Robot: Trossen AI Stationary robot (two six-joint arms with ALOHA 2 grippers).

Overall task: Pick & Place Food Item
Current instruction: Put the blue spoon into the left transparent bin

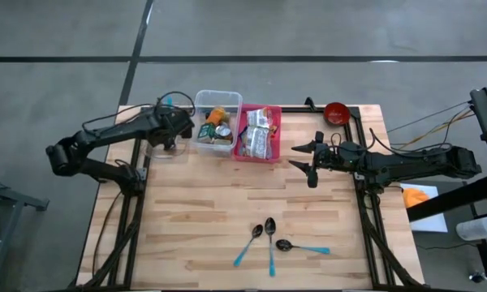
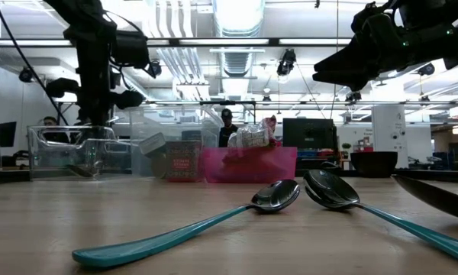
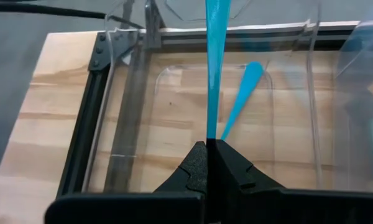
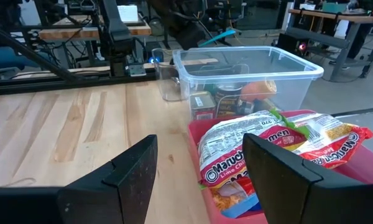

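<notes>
Wooden table (image 1: 227, 219). Clear bin (image 1: 218, 123) of food, twelve o'clock; pink bin (image 1: 258, 134) with ramen packets (image 4: 280, 146) beside. Right gripper (image 1: 307, 161), three o'clock, agape, empty: idle; next, stay put. Left gripper (image 1: 172, 139), ten o'clock, clamped on teal spoon (image 3: 212, 68) over clear container (image 3: 143, 124).

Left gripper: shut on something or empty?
Shut on a teal-handled spoon: the left gripper pinches its handle over the clear plastic container, where another teal handle lies.

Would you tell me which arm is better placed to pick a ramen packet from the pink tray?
The right. Its open right gripper hovers beside the pink plastic tray and faces the ramen packets, while the left gripper is shut on a teal-handled spoon over the clear plastic container.
</notes>
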